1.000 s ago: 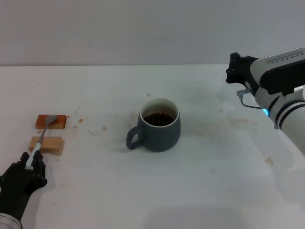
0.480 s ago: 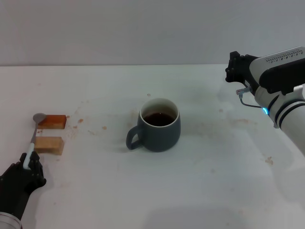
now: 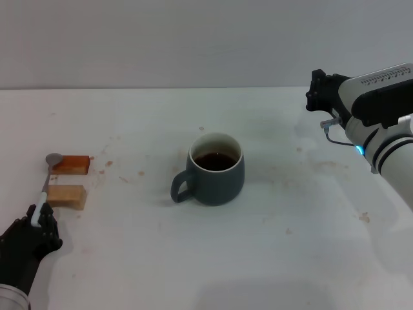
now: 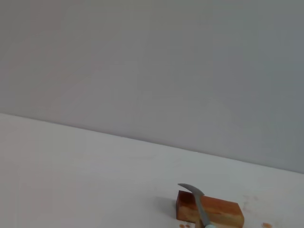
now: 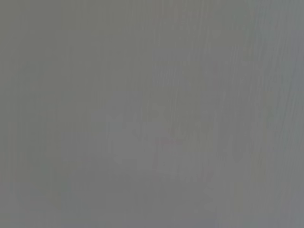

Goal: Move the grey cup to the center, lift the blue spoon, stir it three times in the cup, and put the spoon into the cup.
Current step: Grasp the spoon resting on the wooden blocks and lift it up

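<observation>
Left gripper [image 3: 39, 219] pinches the blue spoon [image 3: 46, 184] by its handle — bowl beside 2 wooden blocks [image 3: 68, 179]; grey cup [image 3: 213, 169] sits centre; right gripper [image 3: 317, 92] parked, grip unreadable.

Soft, even light is falling on the white table [image 3: 271, 258], and the cup [image 3: 216, 171] is casting only a faint shadow just beside its base. No glare is showing on the table around the cup. The wooden blocks [image 3: 70, 164] left of the cup are reading crisply. The left wrist view is rendering dimmer and greyer, while the right wrist view is showing only a flat, featureless grey field.
</observation>
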Motion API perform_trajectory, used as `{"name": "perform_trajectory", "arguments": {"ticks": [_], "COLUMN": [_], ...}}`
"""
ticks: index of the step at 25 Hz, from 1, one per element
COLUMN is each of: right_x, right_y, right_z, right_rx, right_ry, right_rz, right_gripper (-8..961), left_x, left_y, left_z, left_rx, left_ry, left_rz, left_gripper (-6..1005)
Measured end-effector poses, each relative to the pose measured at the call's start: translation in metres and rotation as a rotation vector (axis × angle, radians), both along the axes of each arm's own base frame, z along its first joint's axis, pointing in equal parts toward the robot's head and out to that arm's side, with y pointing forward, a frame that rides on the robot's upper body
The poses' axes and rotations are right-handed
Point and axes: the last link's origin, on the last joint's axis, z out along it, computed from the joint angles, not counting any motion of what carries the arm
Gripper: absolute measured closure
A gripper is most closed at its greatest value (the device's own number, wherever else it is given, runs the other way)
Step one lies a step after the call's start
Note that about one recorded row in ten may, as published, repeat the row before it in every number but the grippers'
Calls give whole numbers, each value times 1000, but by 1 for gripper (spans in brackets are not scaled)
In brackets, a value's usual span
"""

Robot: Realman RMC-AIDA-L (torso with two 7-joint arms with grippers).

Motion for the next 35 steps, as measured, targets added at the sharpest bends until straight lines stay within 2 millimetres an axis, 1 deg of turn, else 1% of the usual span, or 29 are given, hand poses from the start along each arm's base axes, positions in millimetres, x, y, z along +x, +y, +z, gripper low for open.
{"name": "perform_trajectory", "arguments": {"ticks": [9, 17, 26, 35], "right_x": [0, 1, 1, 0], "right_y": [0, 0, 0, 1], "right_z": [0, 1, 1, 1], "right_rx": [1, 2, 2, 2], "right_ry": [1, 0, -1, 0], "right_rz": [0, -4, -4, -1], "right_gripper": [947, 946, 947, 946], "left_x": [3, 8, 9, 17], "left_y": [4, 10, 12, 20], "left_z": [3, 18, 20, 28], "left_rx": [23, 56, 64, 95], "left_ry": [-8, -17, -18, -26], "left_rz": [-11, -42, -46, -93], "left_gripper": [829, 834, 841, 851]}}
